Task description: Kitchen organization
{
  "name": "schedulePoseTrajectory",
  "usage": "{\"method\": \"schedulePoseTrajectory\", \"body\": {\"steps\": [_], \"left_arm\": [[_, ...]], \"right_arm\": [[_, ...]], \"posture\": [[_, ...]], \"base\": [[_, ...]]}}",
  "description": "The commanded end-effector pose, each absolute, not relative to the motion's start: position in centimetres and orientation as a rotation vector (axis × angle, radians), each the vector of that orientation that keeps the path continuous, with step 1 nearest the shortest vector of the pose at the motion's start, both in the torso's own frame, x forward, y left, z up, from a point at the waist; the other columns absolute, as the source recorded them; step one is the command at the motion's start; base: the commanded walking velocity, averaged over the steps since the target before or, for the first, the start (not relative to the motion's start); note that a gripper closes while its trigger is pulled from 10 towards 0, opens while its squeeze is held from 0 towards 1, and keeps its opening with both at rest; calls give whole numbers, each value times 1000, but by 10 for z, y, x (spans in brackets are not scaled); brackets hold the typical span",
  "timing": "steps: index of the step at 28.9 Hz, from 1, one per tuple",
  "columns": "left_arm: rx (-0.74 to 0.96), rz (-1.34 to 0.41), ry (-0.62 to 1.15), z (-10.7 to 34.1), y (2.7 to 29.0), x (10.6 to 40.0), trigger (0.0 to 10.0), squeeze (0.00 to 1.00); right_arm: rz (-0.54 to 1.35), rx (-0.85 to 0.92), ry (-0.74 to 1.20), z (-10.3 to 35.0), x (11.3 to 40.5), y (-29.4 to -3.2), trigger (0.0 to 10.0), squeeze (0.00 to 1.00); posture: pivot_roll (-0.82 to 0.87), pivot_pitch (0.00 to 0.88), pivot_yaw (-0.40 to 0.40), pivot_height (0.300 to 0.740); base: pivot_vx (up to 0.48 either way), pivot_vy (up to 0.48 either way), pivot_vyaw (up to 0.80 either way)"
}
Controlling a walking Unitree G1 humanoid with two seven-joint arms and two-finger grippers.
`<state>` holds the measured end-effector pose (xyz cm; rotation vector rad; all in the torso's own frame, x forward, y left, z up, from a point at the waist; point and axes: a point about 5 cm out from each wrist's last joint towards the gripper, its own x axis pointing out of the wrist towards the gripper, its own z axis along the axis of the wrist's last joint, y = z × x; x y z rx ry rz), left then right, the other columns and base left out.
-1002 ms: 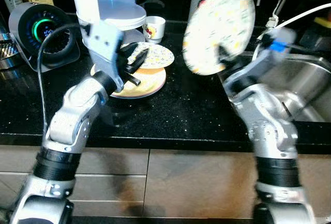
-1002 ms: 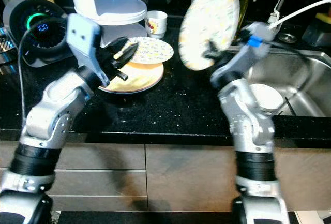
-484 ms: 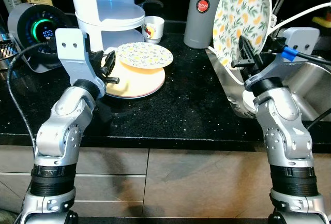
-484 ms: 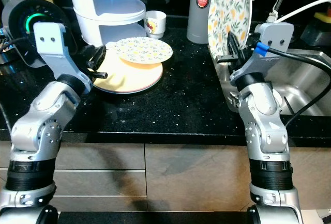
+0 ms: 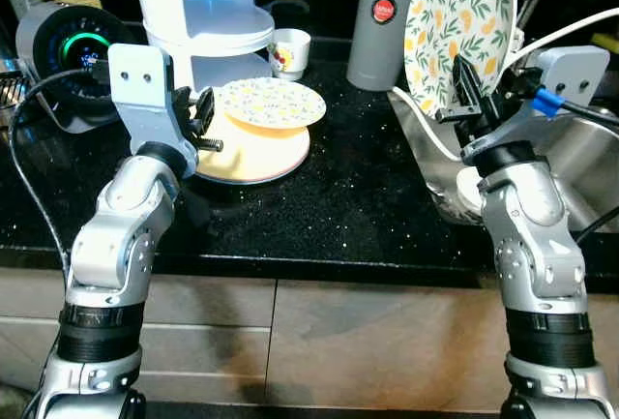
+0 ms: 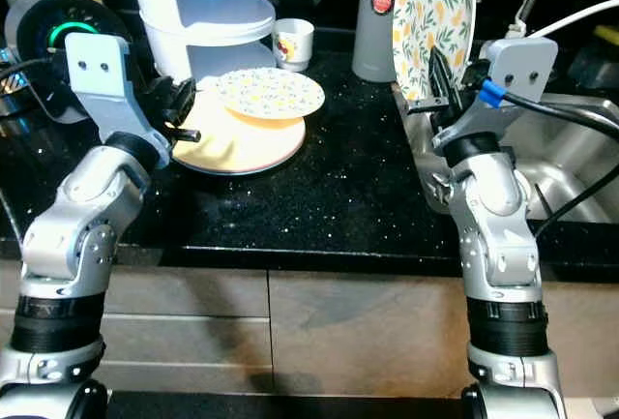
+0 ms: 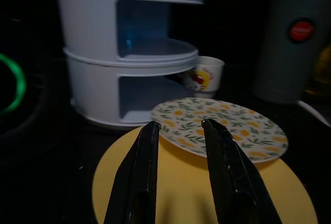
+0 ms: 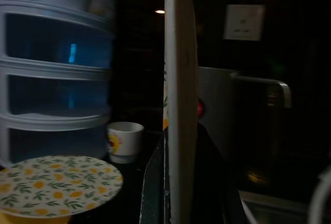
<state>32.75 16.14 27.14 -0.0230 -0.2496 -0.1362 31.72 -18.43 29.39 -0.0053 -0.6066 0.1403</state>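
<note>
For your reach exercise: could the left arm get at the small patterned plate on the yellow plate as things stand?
Probably yes. The left gripper hovers open just short of the small patterned plate, nothing between them; the yellow plate lies beneath.

The left claw (image 7: 178,136), fingers parted, hovers over a yellow plate (image 7: 207,193); a patterned plate (image 7: 222,125) rests on it, near a white tiered container (image 7: 119,53).

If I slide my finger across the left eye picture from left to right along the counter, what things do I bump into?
Round black gadget with a green glowing ring → white tiered container → little white cup → grey flask with a red dot → big leafy plate held upright by the right gripper → sink.
</note>
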Motion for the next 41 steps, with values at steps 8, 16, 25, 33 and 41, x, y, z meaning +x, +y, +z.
{"method": "schedulePoseTrajectory", "body": {"steps": [8,16,25,33,41], "left_arm": [[-16,-164,-256,274,155,330,10000,0],[-21,-167,-257,274,155,331,10000,0],[-24,-169,-257,274,156,331,10000,0],[-62,-146,-235,271,159,333,10000,0],[-70,-146,-238,271,159,333,10000,0]], "right_arm": [[124,-13,-620,294,316,-188,10000,0],[125,-16,-616,292,317,-188,10000,0],[130,-14,-611,290,317,-186,10000,0],[134,-13,-606,289,317,-185,10000,0],[137,-12,-605,289,317,-184,10000,0]], "posture": [[113,34,-37,740],[113,31,-36,740],[112,37,-35,740],[111,40,-34,740],[111,45,-36,740]], "base": [[0,-426,0],[0,-411,0],[0,-401,0],[0,-144,0],[0,0,0]]}}
